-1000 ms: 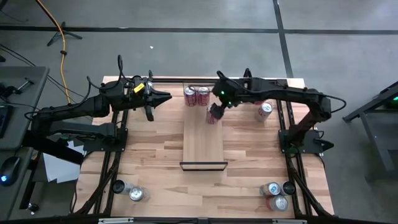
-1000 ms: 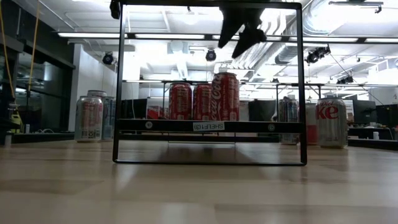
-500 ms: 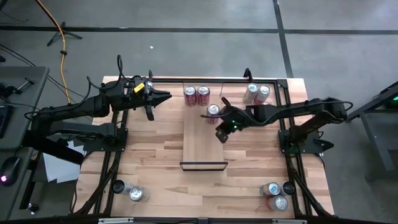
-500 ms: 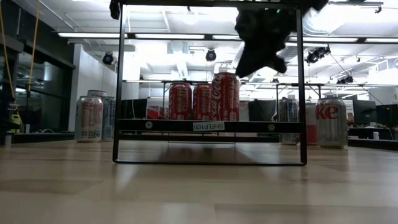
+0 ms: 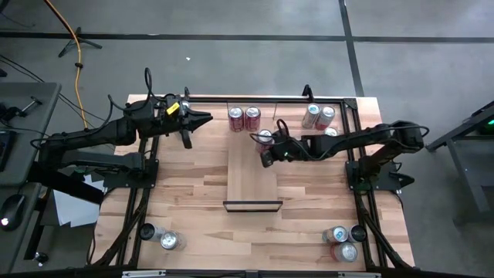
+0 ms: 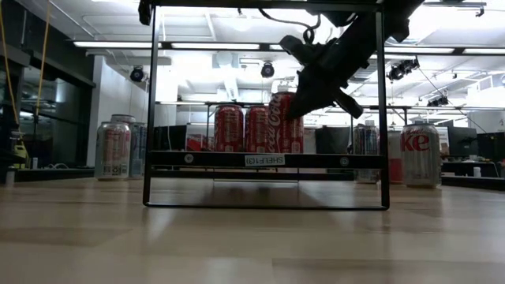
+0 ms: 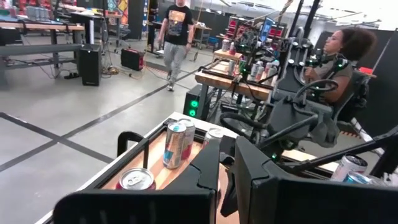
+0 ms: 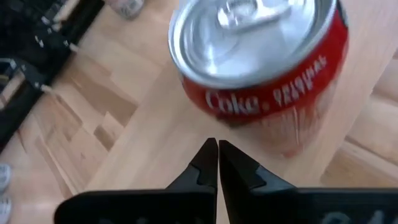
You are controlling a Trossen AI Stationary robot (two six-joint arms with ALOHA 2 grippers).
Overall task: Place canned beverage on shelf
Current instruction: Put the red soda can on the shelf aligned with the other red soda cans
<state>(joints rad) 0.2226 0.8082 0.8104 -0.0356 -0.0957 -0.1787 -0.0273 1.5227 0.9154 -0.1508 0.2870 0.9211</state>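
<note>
From above, the shelf [image 5: 253, 176] lies lengthwise on the table [image 5: 185, 193], its dark strip at the near short end. A red can [image 5: 265, 137] stands at the shelf's far end, with two more red cans [image 5: 244, 118] just beyond it. The right gripper [image 5: 266, 156] hovers over the shelf just beside the red can, its fingers pressed together on nothing. The left gripper [image 5: 207, 119] waits above the table well apart from the shelf, fingers also together and empty. Two silver cans [image 5: 318, 116] stand past the right arm at the far edge.

From table height, the three red cans show in a row on the shelf [image 6: 265, 160], the red can [image 6: 286, 122] tallest and nearest. The right gripper [image 6: 287, 108] slants down, its tip in front of the can's upper part.

The left wrist camera sees cans beyond its own closed fingers [image 7: 205, 177], the right arm farther off, and two people in the room behind.

The right wrist camera shows its fingers [image 8: 208, 163] meeting in a point, touching each other, with the red can [image 8: 264, 68] just ahead of the tips, upright on the light wood.
</note>
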